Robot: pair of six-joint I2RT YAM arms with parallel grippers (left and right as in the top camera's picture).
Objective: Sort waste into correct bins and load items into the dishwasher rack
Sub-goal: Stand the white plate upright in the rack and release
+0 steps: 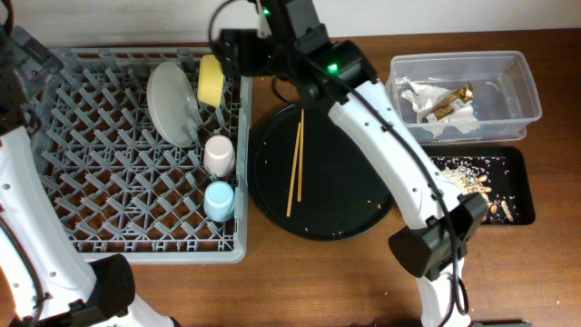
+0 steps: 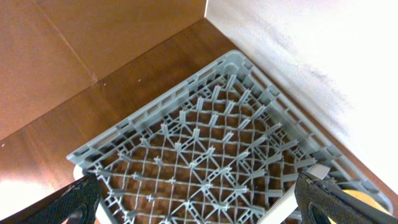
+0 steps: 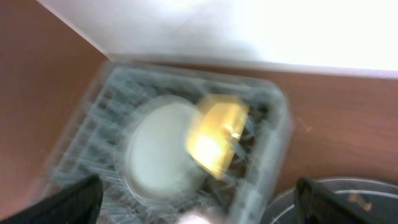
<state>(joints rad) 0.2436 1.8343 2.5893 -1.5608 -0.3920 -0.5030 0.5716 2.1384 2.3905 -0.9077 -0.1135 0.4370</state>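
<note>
The grey dishwasher rack (image 1: 100, 173) holds the grey-white plate (image 1: 172, 102) and yellow bowl (image 1: 211, 79) on edge, plus the pink cup (image 1: 219, 154) and blue cup (image 1: 219, 201). The chopsticks (image 1: 295, 168) lie on the large round black tray (image 1: 354, 204). Napkins and the brown-gold wrapper (image 1: 449, 102) sit in the clear tub (image 1: 522, 86). Rice and brown scraps (image 1: 472, 186) lie in the shallow black tray (image 1: 519, 182). My right gripper (image 3: 196, 214) is open and empty above the rack's right end; its blurred view shows the plate (image 3: 158, 152) and bowl (image 3: 217, 134). My left gripper (image 2: 199, 218) is open over the rack (image 2: 199, 143).
The left arm stands along the table's left edge (image 1: 27, 209). The right arm (image 1: 390, 154) stretches from the front right across the round tray to the rack's back right corner. Bare wooden table lies in front of the rack and trays.
</note>
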